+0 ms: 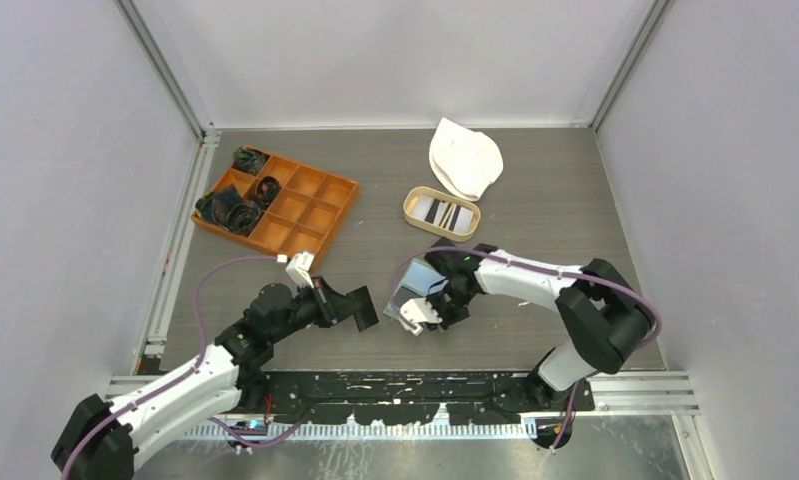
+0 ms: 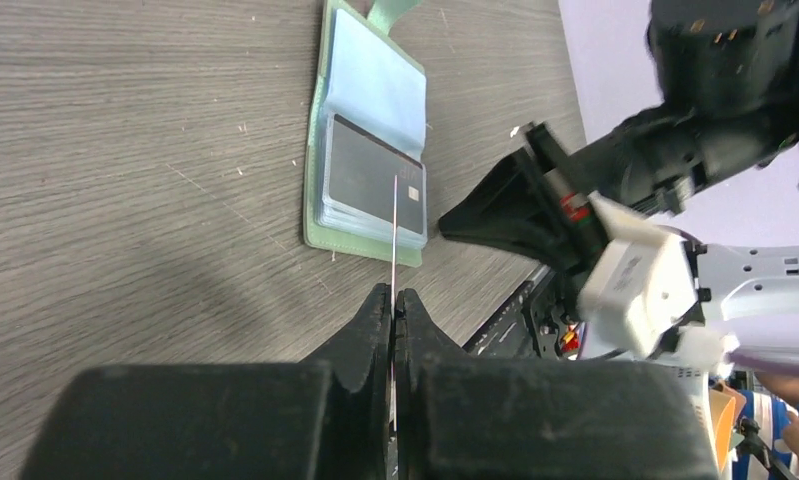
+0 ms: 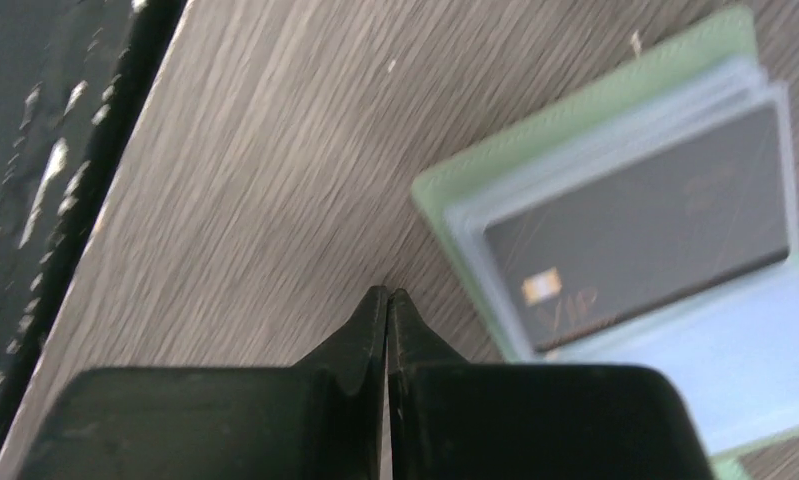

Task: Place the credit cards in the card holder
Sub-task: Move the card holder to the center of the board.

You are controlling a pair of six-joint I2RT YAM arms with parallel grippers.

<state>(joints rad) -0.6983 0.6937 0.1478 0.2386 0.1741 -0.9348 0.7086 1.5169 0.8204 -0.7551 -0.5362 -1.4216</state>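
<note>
Our left gripper (image 2: 395, 297) is pinched tight on a thin black card (image 2: 393, 240); we see its face from above. The open sage-green card holder (image 2: 375, 85), with pale blue pockets, lies flat on the grey wooden table (image 2: 125, 150). It is right in front of those jaws, and the card's edge points straight at it. A black card (image 2: 370, 175) sits in one pocket. Our right gripper (image 3: 387, 297) is pressed closed with nothing we can see in it, just beside the holder's corner. We think the left arm should slide the card in.

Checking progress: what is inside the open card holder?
One dark card with a gold chip sits in a pale blue pocket of the card holder. Pockets underneath are covered, so any further cards are hidden.
</note>
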